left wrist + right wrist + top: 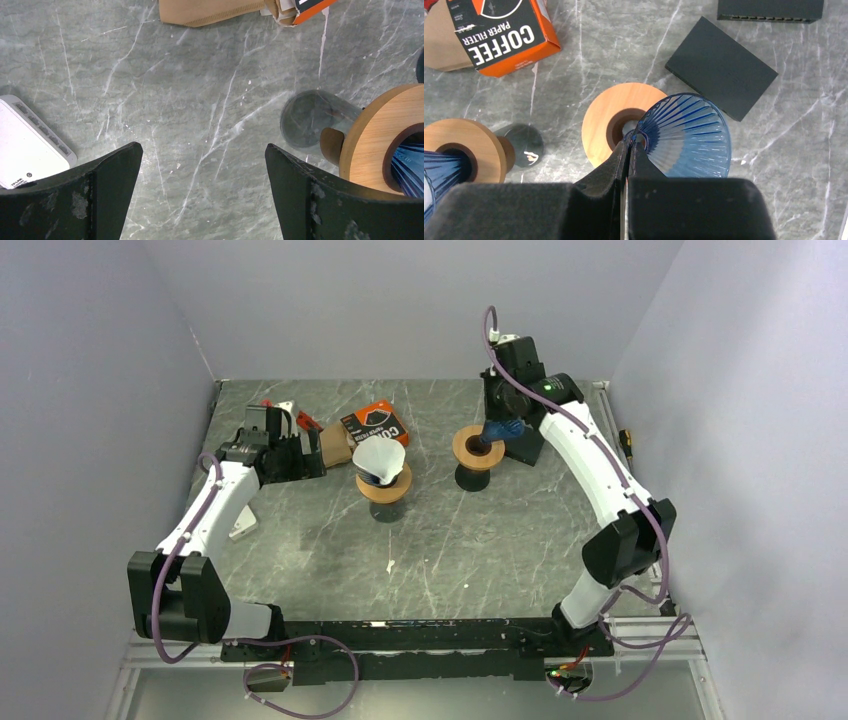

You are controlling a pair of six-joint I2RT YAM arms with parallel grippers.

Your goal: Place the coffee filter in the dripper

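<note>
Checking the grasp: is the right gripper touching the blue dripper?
Touching. Right wrist view: the right gripper is pinched shut on the blue dripper at its rim.

I see the white filter point(379, 456) sitting open in the left dripper point(439, 172). The right dripper point(686, 135), blue and ribbed, hangs tilted, its rim pinched by the right gripper point(628, 146).

Near half of bench point(430, 570) open, arm to arm. Far half crowded: left stand point(383, 490) carries white filter point(380, 457); over right stand point(476, 452) the right gripper point(497, 430) clamps blue dripper point(689, 135). Clear lane between stands. Orange box point(375, 423) and brown filter stack point(330, 445) far left. Black box point(721, 67) beside right stand. White device point(242, 523) at left edge.
</note>
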